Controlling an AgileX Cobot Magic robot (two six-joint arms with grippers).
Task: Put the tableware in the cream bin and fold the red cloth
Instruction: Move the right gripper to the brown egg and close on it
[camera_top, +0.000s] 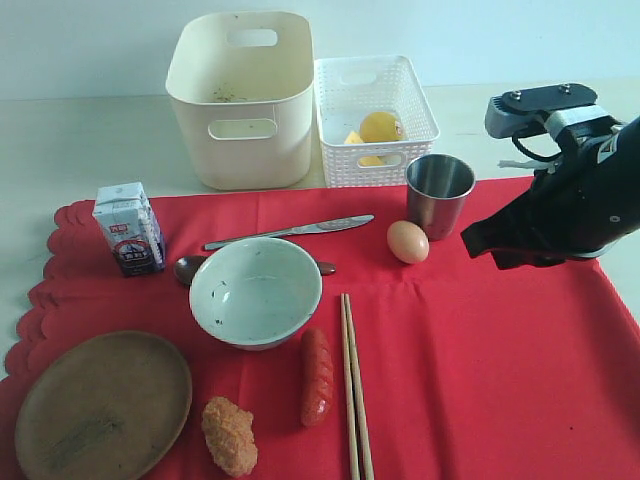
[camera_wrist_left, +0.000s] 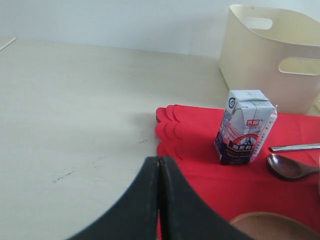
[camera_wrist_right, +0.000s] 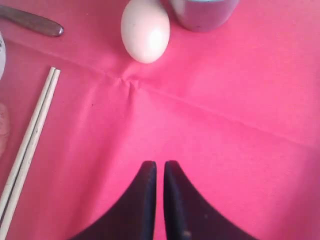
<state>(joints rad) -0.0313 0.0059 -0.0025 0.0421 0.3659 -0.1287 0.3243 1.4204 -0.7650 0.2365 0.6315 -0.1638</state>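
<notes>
The red cloth (camera_top: 480, 360) lies spread flat and carries the speckled bowl (camera_top: 255, 292), wooden plate (camera_top: 100, 405), steel cup (camera_top: 439, 195), knife (camera_top: 290, 231), dark spoon (camera_top: 188, 268) and chopsticks (camera_top: 354, 390). Behind it stands the cream bin (camera_top: 240, 95). My right gripper (camera_top: 470, 245) hovers over the cloth right of the cup; its wrist view shows the gripper (camera_wrist_right: 160, 164) shut on nothing, with the egg ahead. My left gripper (camera_wrist_left: 159, 160) is shut and empty, low by the cloth's scalloped edge (camera_wrist_left: 167, 132), and out of the exterior view.
A milk carton (camera_top: 128, 228), an egg (camera_top: 407, 241), a sausage (camera_top: 317, 375) and a fried piece (camera_top: 230, 435) also sit on the cloth. The white lattice basket (camera_top: 375, 120) beside the bin holds yellow toy food. Bare pale table (camera_wrist_left: 75, 110) lies left of the cloth.
</notes>
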